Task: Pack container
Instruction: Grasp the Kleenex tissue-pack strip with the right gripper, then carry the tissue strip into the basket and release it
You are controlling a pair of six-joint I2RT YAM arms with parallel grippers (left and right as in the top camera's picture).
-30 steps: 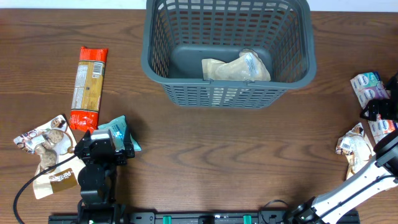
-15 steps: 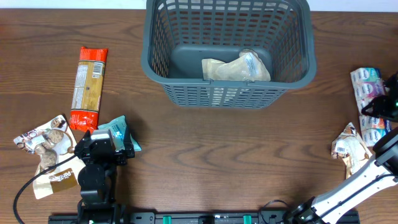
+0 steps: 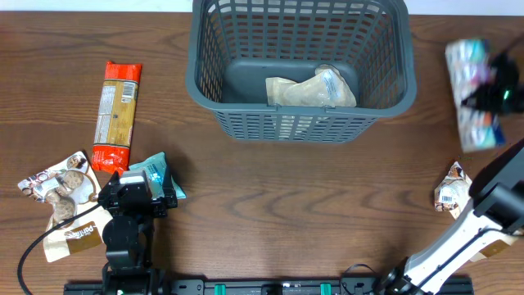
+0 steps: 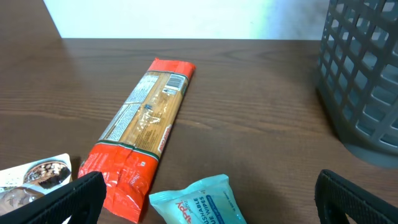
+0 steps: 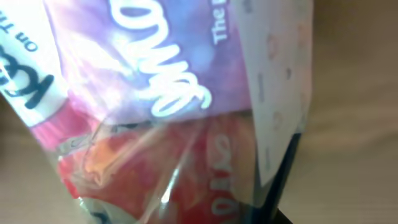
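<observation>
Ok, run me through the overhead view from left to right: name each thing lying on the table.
Cookie packet → orange-red packet → teal wipes pack → grey basket → crumpled packet → multipack, blurred.

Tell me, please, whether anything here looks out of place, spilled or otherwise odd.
Nothing is spilled or broken. The only odd sight is the snack multipack at the far right: blurred and tilted, clamped in the right gripper. The basket stands upright, holding one crumpled bag.
</observation>
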